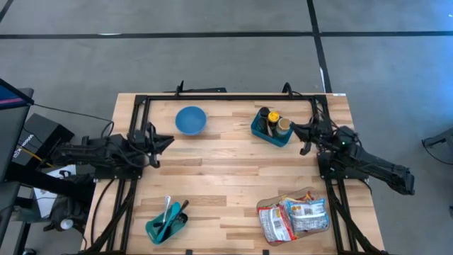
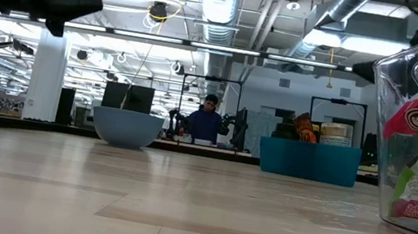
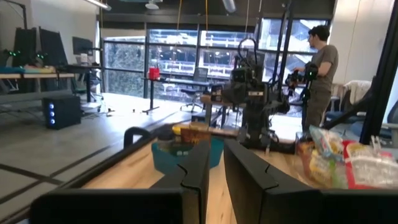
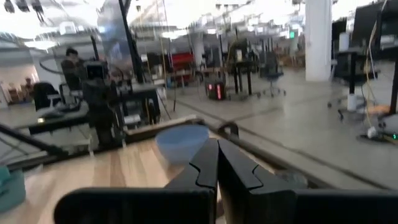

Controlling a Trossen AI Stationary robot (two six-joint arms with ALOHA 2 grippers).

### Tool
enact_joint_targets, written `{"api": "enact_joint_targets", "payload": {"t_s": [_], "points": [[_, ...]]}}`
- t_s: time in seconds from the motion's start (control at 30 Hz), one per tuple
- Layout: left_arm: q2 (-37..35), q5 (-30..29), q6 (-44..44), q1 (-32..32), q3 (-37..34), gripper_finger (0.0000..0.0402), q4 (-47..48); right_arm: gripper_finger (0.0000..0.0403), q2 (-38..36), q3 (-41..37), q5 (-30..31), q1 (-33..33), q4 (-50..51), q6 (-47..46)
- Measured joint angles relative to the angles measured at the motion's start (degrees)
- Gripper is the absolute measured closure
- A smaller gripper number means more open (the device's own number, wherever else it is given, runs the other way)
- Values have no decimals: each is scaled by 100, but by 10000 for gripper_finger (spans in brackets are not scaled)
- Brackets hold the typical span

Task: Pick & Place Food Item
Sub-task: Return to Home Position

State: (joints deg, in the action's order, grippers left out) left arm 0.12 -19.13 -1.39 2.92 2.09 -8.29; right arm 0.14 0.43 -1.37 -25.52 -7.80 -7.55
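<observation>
Both arms are hanging over the desk (image 1: pixel 226 177) with jaws clenched on nothing, the noodle packs (image 1: pixel 297 214) lying in the transparent bin (image 1: pixel 267 234).

The left jaws are sitting pinched to a thin slit, the right jaws are pressing tip to tip, and neither pair is grasping anything. The left arm (image 1: pixel 92 152) is reaching in from the desk's left edge, its jaws pointing toward the middle. The right arm (image 1: pixel 368 164) is reaching in from the right edge, its jaws hanging just beside the teal bin (image 1: pixel 277 139) holding bottles (image 1: pixel 272 119). A blue bowl (image 1: pixel 190 119) is standing left of that bin at the far side. Nearer the low camera, the green bin (image 1: pixel 153 231) is holding spoons (image 1: pixel 170 211) on the left, and the transparent bin is resting on the right. A person (image 2: pixel 207 122) is showing in the room behind.
</observation>
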Motion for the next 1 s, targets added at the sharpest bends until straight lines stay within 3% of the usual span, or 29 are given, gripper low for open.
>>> {"api": "enact_joint_targets", "payload": {"t_s": [0.27,0.4,0.7,1.0], "points": [[26,158,102,0,-169,357,42,403,0,-2,9,0,673,89],[26,568,315,2,-169,357,46,403,76,-2,17,0,695,221],[172,591,854,2,-169,357,57,403,215,-4,15,0,695,287],[511,591,881,2,-171,357,53,403,214,-7,15,0,695,-343]]}}
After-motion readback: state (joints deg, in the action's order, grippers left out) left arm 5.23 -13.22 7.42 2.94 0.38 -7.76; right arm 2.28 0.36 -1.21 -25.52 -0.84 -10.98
